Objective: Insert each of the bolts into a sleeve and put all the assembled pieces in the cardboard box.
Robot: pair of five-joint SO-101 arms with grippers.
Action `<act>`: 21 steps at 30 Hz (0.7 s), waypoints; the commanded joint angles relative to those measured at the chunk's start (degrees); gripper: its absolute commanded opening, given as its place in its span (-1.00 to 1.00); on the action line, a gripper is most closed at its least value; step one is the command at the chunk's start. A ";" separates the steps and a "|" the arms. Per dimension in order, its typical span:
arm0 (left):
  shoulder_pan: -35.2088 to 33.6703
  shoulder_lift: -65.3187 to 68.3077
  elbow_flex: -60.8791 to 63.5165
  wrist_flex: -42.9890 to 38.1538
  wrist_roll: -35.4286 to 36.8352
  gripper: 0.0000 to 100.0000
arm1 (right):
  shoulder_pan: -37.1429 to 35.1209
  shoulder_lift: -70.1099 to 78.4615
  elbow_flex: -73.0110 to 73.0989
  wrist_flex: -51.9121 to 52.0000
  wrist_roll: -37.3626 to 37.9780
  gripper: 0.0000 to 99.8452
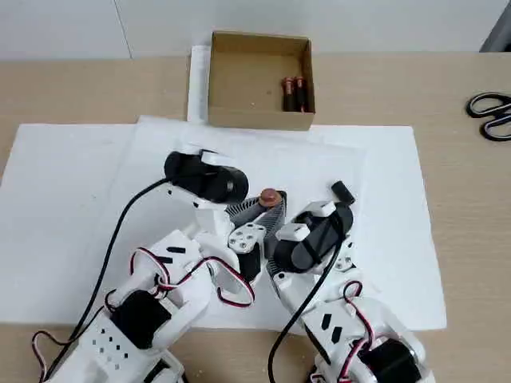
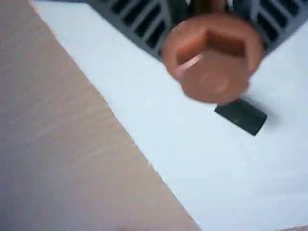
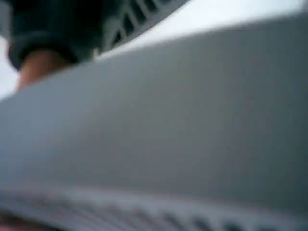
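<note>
A wooden bench (image 1: 72,88) carries white paper (image 1: 72,199), with the cardboard box (image 1: 255,80) at the paper's far edge and scissors (image 1: 489,113) well right of the box. Nearer the arms than the box, the bolt (image 1: 270,196) stands head-up, its axis near vertical, clamped in the left fingers (image 2: 130,19); the right gripper (image 1: 277,219) is close beside it, and its grasp cannot be told. The left wrist view shows the bolt's hexagonal head face-on and a loose sleeve (image 2: 240,117) lying flat nearby.

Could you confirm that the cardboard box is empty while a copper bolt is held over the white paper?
Not quite: the high view shows two assembled pieces lying in the cardboard box. The copper bolt is indeed held over the white paper.
</note>
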 commanded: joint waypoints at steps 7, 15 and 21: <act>-0.09 0.09 -0.92 8.44 0.18 -0.59 | -0.04 -0.75 -0.97 -1.63 -0.26 -0.99; -3.69 0.09 -15.25 18.64 0.00 -0.58 | 0.04 -0.75 -0.97 -1.63 -0.18 -0.99; -11.34 0.09 -25.98 28.92 -3.69 -0.58 | 0.40 0.04 -1.23 -2.33 -0.09 -0.99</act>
